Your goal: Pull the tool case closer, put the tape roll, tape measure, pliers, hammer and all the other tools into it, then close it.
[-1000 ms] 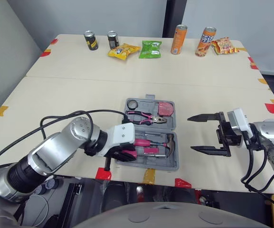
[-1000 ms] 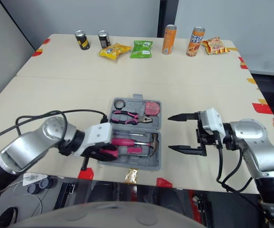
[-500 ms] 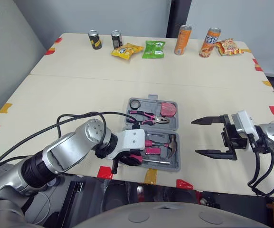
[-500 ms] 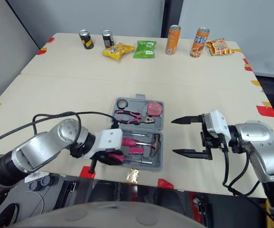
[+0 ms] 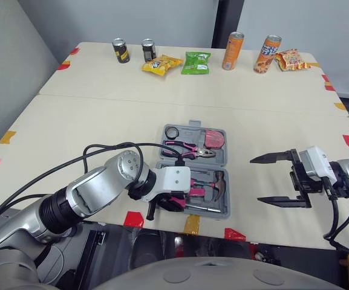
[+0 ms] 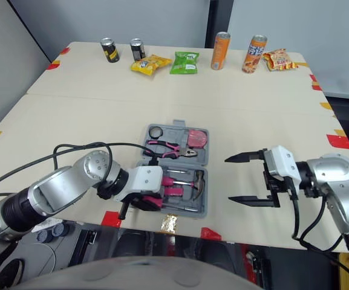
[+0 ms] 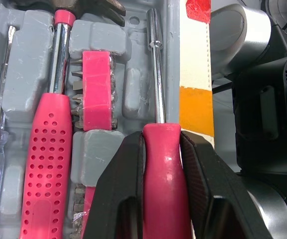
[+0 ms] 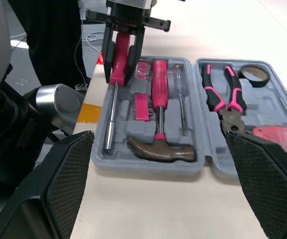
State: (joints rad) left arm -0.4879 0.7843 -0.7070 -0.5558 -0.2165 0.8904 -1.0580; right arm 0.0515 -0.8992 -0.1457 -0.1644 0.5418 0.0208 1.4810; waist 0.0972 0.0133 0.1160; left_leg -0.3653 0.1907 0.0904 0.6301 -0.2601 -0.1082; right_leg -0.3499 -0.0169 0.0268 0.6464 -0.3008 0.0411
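The left claw (image 7: pixel 161 139) is squeezed tight on the pink handle of a screwdriver (image 7: pixel 158 114). The screwdriver's silver shaft points straight out ahead of the claw. It lies along the long slot at the near edge of the gray tool case (image 8: pixel 148 165). The case sits open on the desk (image 5: pixel 101 121), right under this claw.

Just beside the claw is a small pink holder of bits (image 7: pixel 96 89). On the other side of that holder lies the hammer (image 8: pixel 158 109) with its pink handle, in its own slot. Further off from the claw, in the other half of the case, are the pliers (image 8: pixel 214 94), the tape roll (image 8: pixel 255 83) and the red tape measure (image 5: pixel 212 138).

The right claw (image 5: pixel 255 180) is spread wide and holds nothing. It hangs over the bare desk. Its two black fingers point at the case, which is near the tips but apart from them.
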